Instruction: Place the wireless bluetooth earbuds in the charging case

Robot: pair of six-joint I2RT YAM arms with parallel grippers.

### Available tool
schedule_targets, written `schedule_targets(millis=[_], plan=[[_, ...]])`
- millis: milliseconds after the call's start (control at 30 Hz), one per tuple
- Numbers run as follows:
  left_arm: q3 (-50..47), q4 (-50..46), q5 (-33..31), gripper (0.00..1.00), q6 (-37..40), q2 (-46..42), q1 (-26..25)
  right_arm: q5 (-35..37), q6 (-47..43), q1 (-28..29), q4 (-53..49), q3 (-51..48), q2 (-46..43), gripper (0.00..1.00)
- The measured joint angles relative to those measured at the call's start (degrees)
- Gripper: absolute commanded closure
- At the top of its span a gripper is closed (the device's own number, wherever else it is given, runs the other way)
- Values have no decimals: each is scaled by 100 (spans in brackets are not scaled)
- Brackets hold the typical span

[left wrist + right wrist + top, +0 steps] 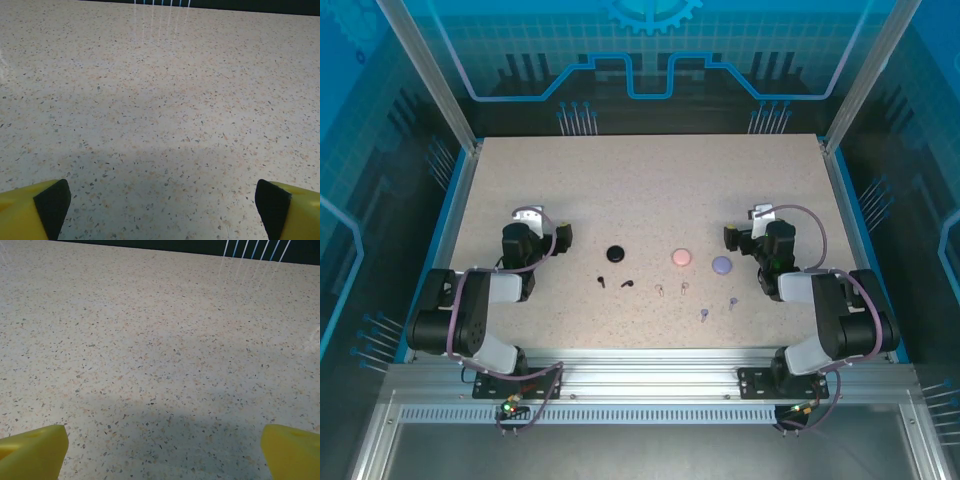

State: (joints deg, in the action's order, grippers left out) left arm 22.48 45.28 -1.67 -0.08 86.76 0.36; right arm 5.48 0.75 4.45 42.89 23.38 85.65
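Overhead: round black case point(614, 253), pink case point(681, 257), purple case point(722, 265), six stemmed earbuds point(626, 284); wrist views: left claw point(160, 210), right claw point(165, 450), agape above speckled worktop point(160, 100).

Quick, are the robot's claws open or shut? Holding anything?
Left claw: open, holding nothing.
Right claw: open, holding nothing.

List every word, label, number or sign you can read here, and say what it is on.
No readable text anywhere.
Back panel: a gear emblem and a line pattern, no letters.
Black case, pink case, purple case: too small to make out any marking.
Table: speckled surface, no print.
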Motion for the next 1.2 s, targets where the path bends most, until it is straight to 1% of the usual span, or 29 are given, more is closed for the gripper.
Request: schedule_targets(millis=[567, 933, 967, 1067, 1200], plan=[[0, -2, 0, 1, 0, 0, 0, -22, 0, -7, 2, 0, 0, 0], [0, -7, -2, 1, -2, -2, 2, -140, 20, -114, -11, 0, -7, 0], [7, -39, -20, 1, -4, -9, 0, -83, 52, -114, -136, 22, -52, 0], [170, -610, -214, 1, -55, -232, 0, 212, 232, -129, -1040, 282, -518, 0], [501, -1338, -590, 1, -264, -916, 0, 660, 892, -166, -2577, 1178, -1384, 0]])
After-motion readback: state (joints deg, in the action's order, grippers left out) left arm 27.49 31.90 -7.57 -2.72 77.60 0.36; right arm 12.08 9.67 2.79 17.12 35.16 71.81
